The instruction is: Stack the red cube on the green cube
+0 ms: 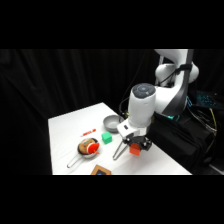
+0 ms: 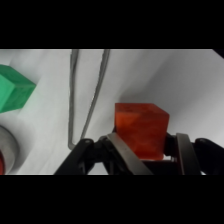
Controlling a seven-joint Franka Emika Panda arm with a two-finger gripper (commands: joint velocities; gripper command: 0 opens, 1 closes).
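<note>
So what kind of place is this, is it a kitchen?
Probably not a kitchen; it looks like a robot lab. A white robot arm reaches over a white table backed by black curtains, with cables beside its base. Toy-like test items lie about: a red cube, a green cube and metal tongs.

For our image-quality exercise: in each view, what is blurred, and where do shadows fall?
Side view: soft throughout, black backdrop, the red cube partly hidden under the gripper. Wrist view: linkage blurred up close; a shadow darkens the table at one side.

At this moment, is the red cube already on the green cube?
No. The red cube sits between the end effector fingers, apart from the green cube.
</note>
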